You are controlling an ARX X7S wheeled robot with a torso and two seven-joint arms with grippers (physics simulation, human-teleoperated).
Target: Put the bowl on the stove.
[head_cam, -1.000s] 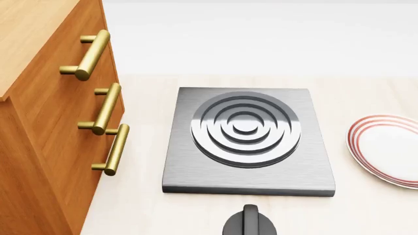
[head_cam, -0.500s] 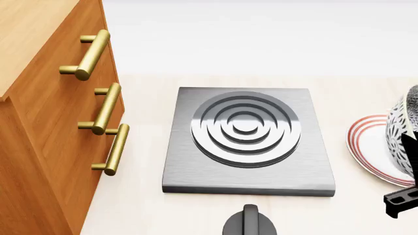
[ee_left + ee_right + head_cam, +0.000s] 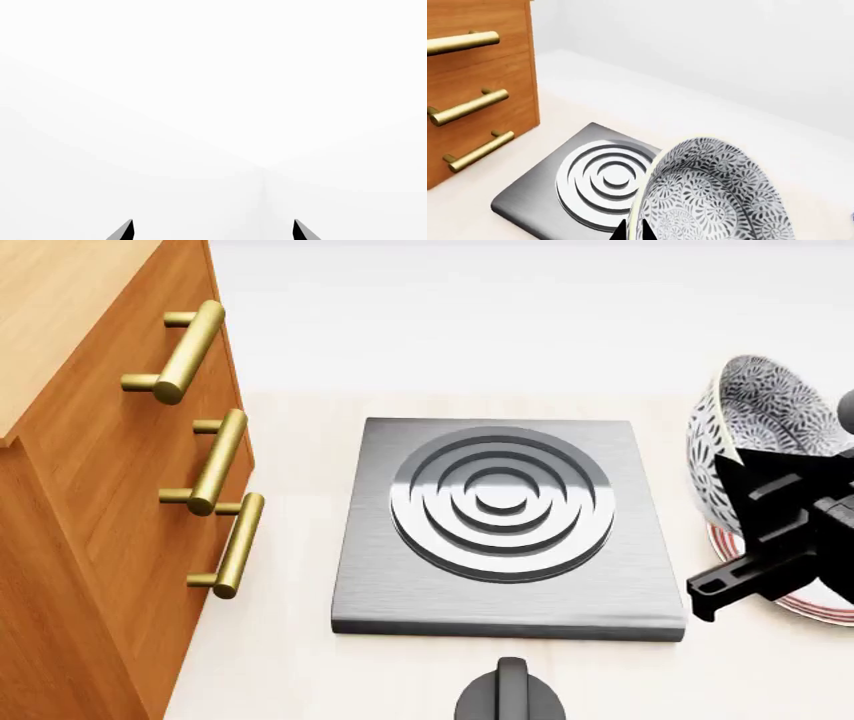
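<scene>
The floral bowl hangs tilted on its side at the right of the head view, above the red-ringed plate. My right gripper is shut on the bowl's rim. In the right wrist view the bowl fills the lower right, with the fingertips pinching its rim. The dark-grey stove lies flat at the centre, left of the bowl; it also shows in the right wrist view. My left gripper is open and empty, facing blank white.
A wooden cabinet with brass handles stands left of the stove. A black round knob sits in front of the stove. A white wall runs behind the counter.
My right gripper has carried the bowl up and leftward into the head view, from the right edge toward the stove. The bowl now hides more of the plate.
</scene>
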